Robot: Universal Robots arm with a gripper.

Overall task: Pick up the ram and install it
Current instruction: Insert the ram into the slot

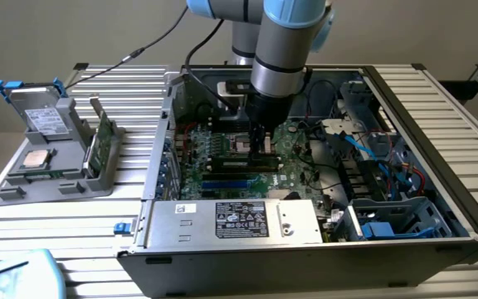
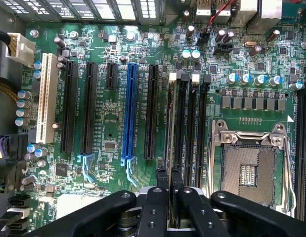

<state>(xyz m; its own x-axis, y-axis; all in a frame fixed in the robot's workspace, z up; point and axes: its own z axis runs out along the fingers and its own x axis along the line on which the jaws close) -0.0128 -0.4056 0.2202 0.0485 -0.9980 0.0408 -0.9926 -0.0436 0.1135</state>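
Ribbed aluminium counter [image 1: 48, 218] carries the work; on it stands an open black steel computer case [image 1: 472, 205] and, toward the exterior view's left, a grey plastic holder [image 1: 56, 180] with spare parts.

Exterior view: the grey-and-blue robot arm [image 1: 281, 56] reaches straight down into the case, behind the silver boxed power supply [image 1: 239, 221]; the black two-fingered tool [image 1: 261, 146] sits low over the board; a long, dark, thin stick, taken to be the ram [image 1: 243, 163], lies lengthwise directly beneath it, close to the board surface.

Wrist view: the large green motherboard [image 2: 108, 49] lies below; the tool [image 2: 169, 177] has its jaws drawn nearly together, clamped on the ram [image 2: 170, 123], which is seen edge-on as a thin pale line; the fingertips [image 2: 162, 173] press it around its middle from both sides; the stick runs along the first of four parallel black memory slots [image 2: 192, 123], on the side toward the blue expansion slot [image 2: 129, 108]; the empty silver-framed processor socket [image 2: 246, 168] lies on the far side of the slots.

Step in hand, as judged: pick-up is complete and insertion is under way; whether the stick is already seated cannot be told. Insertion calls for the stick's edge to stay parallel with the slot, with pressure straight down and no tilt, so that the end latches can close.
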